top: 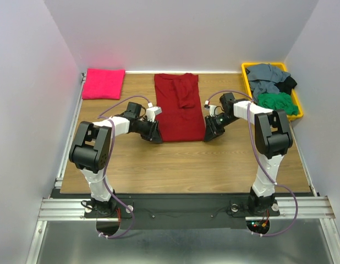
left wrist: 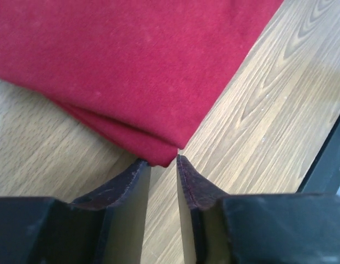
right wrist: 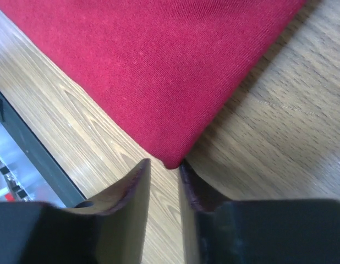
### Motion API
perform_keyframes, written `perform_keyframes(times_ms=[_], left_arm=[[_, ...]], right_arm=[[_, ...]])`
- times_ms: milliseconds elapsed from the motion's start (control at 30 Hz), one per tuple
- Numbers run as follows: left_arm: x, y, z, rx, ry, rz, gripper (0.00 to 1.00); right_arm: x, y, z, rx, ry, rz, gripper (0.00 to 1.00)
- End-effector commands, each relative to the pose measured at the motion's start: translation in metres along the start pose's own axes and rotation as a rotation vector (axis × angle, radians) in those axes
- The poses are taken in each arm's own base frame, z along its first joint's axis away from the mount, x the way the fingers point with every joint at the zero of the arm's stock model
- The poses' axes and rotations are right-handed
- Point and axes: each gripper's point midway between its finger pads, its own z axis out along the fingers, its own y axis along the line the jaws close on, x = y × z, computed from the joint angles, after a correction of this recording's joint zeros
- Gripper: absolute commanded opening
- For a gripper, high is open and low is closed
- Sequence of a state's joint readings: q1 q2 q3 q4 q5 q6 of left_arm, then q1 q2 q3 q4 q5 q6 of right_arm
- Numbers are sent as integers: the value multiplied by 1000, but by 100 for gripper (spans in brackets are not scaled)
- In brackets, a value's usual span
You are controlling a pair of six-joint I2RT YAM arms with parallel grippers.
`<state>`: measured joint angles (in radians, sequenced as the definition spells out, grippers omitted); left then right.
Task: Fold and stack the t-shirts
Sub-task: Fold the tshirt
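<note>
At 6 o'clock the two arm bases sat bolted to a mounting rail (top: 60,209) along the near edge of the wooden worktop (top: 181,165). From there both arms reached inward and low. The left fingers (left wrist: 126,181) were at the near left corner of the crimson t-shirt (top: 178,110), and the right fingers (right wrist: 131,187) were at its near right corner. On each side the pair stood a narrow gap apart. The cloth corner sat just at the mouth of that gap, touching or nearly touching the tips, and no firm pinch showed. Only the arms' own dark wrists crowded the shirt, flanking its near hem at 7 and 5 o'clock.

The crimson t-shirt lay flat at the worktop's centre, folded into a long strip running from 6 towards 12 o'clock. A smaller flap was turned in over its far half. The left wrist view showed at least two layers stacked at the left edge, and the knit looked smooth.

Further off, a hot-pink t-shirt (top: 103,83) lay folded into a neat rectangle at 11 o'clock, well apart from the red one. At 1 o'clock a yellow bin (top: 245,74) held loose grey (top: 266,77), green (top: 277,102) and black (top: 290,82) shirts in a heap. White walls closed in the left, far and right sides.
</note>
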<state>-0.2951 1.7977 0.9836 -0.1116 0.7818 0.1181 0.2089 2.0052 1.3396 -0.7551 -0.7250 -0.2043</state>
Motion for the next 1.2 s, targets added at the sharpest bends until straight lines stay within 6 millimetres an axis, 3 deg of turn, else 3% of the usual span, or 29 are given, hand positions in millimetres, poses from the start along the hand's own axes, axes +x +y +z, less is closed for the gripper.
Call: perform_keyframes(times_ms=[0, 33, 67, 100, 133, 300, 467, 633, 800, 833, 867, 900, 967, 1000, 1067, 1167], left_arm=[[-9, -7, -1, 22, -32, 45, 27], [-7, -6, -1, 17, -23, 43, 21], [-5, -3, -1, 2, -9, 47, 8], [-3, -1, -3, -7, 3, 50, 2], [1, -3, -7, -9, 32, 44, 0], [8, -4, -33, -62, 108, 205, 0], [31, 1, -46, -98, 253, 269, 0], [50, 0, -49, -92, 314, 304, 0], [56, -18, -44, -58, 321, 359, 0], [57, -21, -43, -55, 323, 371, 4], [56, -22, -44, -64, 320, 383, 15], [56, -24, -44, -62, 316, 394, 20], [58, -24, -48, -76, 308, 410, 30], [53, -27, -55, -88, 283, 446, 35], [51, -32, -67, -104, 247, 528, 42], [45, -35, -76, -139, 195, 621, 49]], right_arm=[[-5, 0, -1, -7, -16, -15, 17], [-5, -1, -1, -4, -15, -17, 12], [-5, -1, -2, 1, -16, -20, 7], [-6, -1, -5, 15, -21, -24, 1], [-5, -2, -6, 20, -22, -29, 1], [7, -4, -20, 78, -12, -56, 1], [32, -1, -26, 88, 42, -89, 1], [50, 7, -29, 47, 86, -124, 1], [76, 28, -28, -33, 163, -167, 1], [80, 29, -28, -37, 176, -169, 0], [84, 30, -28, -36, 191, -171, 1], [88, 28, -29, -27, 206, -179, 11], [94, 29, -39, 3, 216, -229, 20], [95, 25, -44, 41, 215, -265, 29], [93, 28, -58, 89, 171, -380, 41], [85, 25, -69, 162, 117, -493, 46]])
